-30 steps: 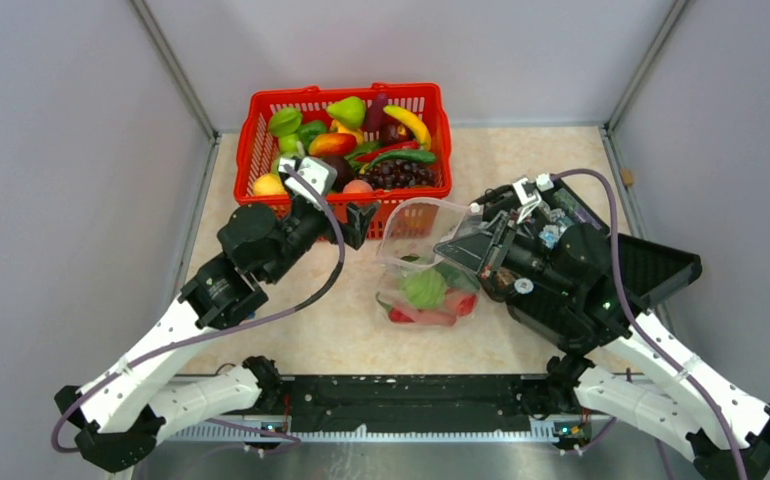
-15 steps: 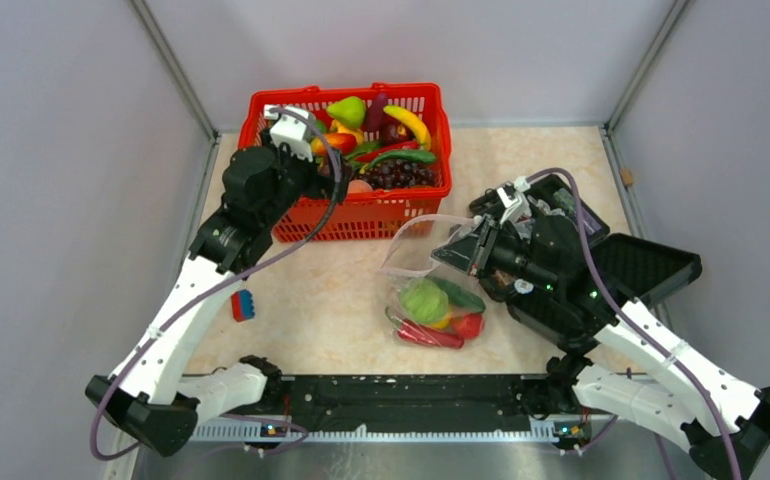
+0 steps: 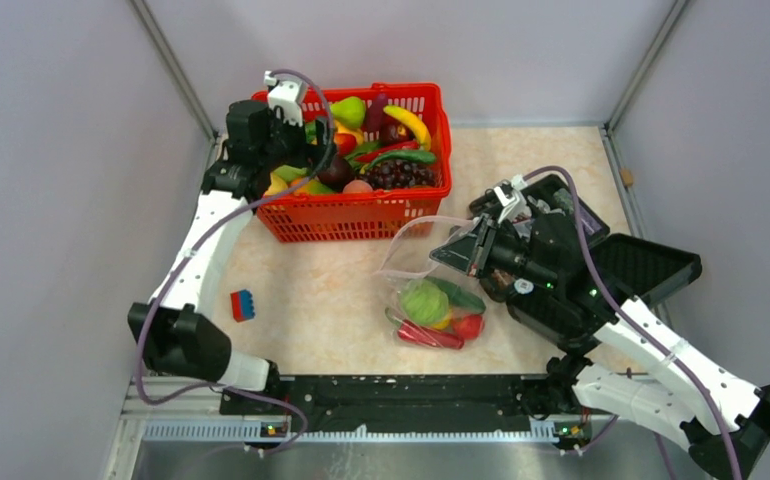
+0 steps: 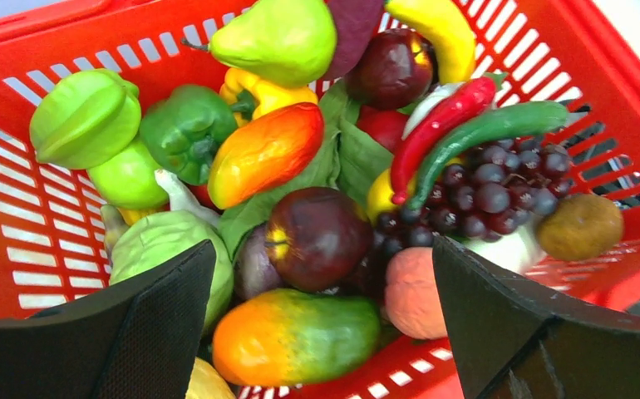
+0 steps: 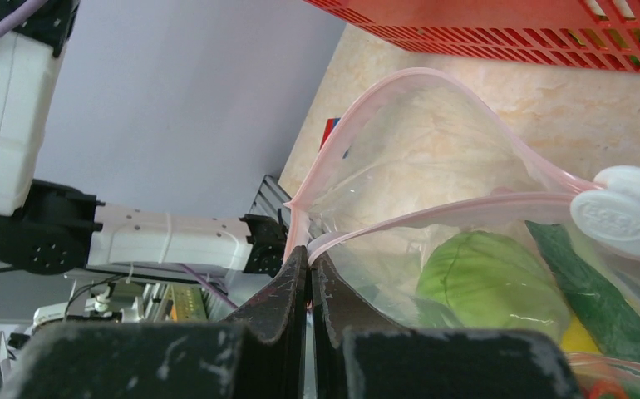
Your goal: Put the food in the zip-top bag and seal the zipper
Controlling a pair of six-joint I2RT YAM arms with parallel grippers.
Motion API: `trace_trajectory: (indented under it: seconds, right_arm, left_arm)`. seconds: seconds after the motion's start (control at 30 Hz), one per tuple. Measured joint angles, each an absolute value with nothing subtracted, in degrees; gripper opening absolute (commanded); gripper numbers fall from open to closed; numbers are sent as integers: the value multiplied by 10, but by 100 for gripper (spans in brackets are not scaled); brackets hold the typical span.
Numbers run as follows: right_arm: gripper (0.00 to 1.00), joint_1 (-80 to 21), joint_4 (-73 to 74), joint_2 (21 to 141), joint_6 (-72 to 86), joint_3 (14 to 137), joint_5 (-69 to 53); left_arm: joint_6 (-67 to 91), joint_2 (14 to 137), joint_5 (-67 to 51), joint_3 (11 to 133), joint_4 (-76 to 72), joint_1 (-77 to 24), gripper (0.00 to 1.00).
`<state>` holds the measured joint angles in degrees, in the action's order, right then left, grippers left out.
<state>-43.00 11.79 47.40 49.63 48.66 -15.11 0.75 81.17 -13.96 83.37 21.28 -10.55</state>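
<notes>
Two hands are in view. The left hand (image 4: 323, 249) is spread wide and empty, held above the red basket (image 3: 361, 215) at the far side of the counter (image 3: 311, 290). Directly below it lie purple grapes (image 4: 483, 187), a green pear (image 4: 279, 37) and other toy produce.

The right hand (image 5: 308, 259) is pinched tight on the zipper (image 5: 433, 218) at the mouth edge of the zip-top bag (image 3: 416, 245). The mouth is held gaping toward the basket. The bag rests on the counter just in front of the basket.

Contained in the bag are a green cabbage (image 3: 424, 301), a cucumber (image 3: 458, 294), a red tomato (image 3: 468, 325) and a red chili (image 3: 426, 335). A white slider (image 5: 624, 212) is seated on the zipper. A black case (image 3: 651, 265) lies open beside the right arm.
</notes>
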Motion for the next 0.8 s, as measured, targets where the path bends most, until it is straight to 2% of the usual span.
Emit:
trace_trajectory:
  seconds: [0.1, 0.23, 0.57, 0.73, 0.8]
  right_arm:
    - [0, -430, 121, 474, 489, 490, -153]
    - [0, -430, 123, 474, 486, 490, -153]
    - [0, -430, 124, 475, 486, 490, -152]
    - [0, -430, 125, 476, 489, 490, -151]
    - [0, -430, 125, 476, 491, 490, -150]
  left_arm:
    - [3, 860, -187, 863, 220, -75, 95]
    - [-5, 904, -237, 895, 219, -57, 99]
    - [-81, 1042, -240, 1033, 275, -49, 94]
    - [-92, 1100, -208, 1041, 291, -48, 94]
    - [-97, 1118, -205, 1042, 295, -48, 89]
